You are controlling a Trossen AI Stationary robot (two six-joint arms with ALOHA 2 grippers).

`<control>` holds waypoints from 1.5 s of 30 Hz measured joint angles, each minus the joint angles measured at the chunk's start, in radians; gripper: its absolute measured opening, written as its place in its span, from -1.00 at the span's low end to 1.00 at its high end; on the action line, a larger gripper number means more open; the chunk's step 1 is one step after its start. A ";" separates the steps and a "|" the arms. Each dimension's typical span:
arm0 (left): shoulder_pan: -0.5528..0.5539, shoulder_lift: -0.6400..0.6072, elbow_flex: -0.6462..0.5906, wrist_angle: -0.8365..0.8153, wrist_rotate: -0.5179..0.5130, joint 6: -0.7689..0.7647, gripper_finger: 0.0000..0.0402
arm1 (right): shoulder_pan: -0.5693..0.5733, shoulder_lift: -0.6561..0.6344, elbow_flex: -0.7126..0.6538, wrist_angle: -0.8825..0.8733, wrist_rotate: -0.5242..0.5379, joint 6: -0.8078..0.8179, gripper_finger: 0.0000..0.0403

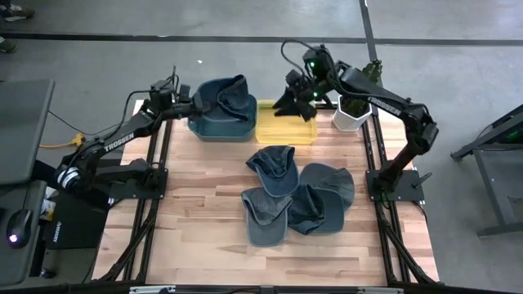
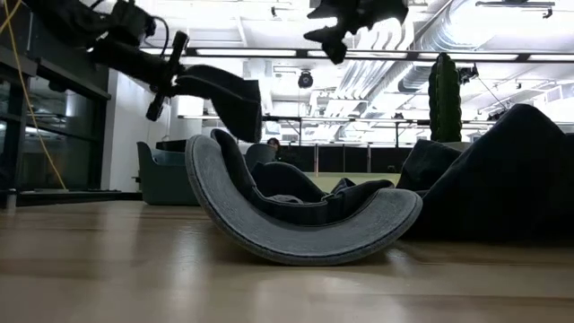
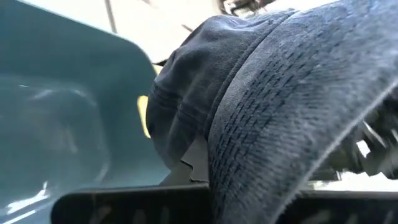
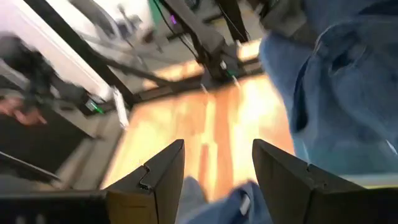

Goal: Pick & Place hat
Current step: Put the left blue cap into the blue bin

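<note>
A dark blue hat hangs over the blue bin at the table's far left, with my left gripper shut on it. In the low view the same hat droops from that gripper, clear of the table. My right gripper stands open and empty high above the yellow bin. Several more blue hats lie piled on the middle of the table. The nearest one rests upside down on its crown. My left gripper holds the hat by its edge on the table's left side, reaching in about level from that side. The hat itself hides the fingertips in the wrist view, where its stitched brim fills the picture. The hat hangs slack, lifted clear above the bin.
A white pot with a green plant stands at the far right, beside the yellow bin. Bare wood shows along the table's near edge and on its left side. The arms' black frames run along both sides.
</note>
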 joint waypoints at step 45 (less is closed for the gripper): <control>0.087 0.284 0.001 0.030 0.084 0.077 -0.06 | 0.239 -0.109 0.000 -0.172 0.385 -0.026 -0.09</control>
